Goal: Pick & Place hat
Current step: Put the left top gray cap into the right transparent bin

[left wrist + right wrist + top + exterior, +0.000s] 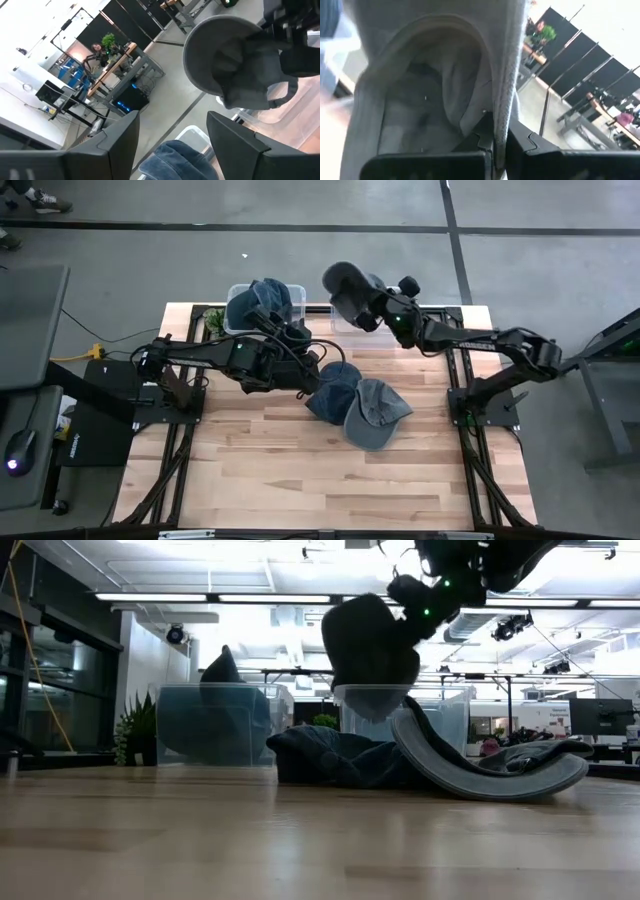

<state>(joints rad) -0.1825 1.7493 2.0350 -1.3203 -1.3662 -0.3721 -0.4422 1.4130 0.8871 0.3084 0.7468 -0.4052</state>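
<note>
Carrying step, near the drop. Right gripper [496, 150] clamped tight on the fabric edge of a dark grey hat [350, 288], lifted clear of the table [270, 470]. Directly beneath it, the clear bin [372, 700], apparently empty. Next, by the look of it: lower slightly, part the fingers, let the cap fall inside the rim rather than over the wall. Right arm stretched long from its base toward the table's far edge, wrist nearly level. Beside it, left gripper [300, 335] raised with fingers spread, nothing held, near the other bin [240, 320] already holding a blue hat [265, 298]. Nearer the front, overlapping, two hats [362, 408] still on the wood.
</note>
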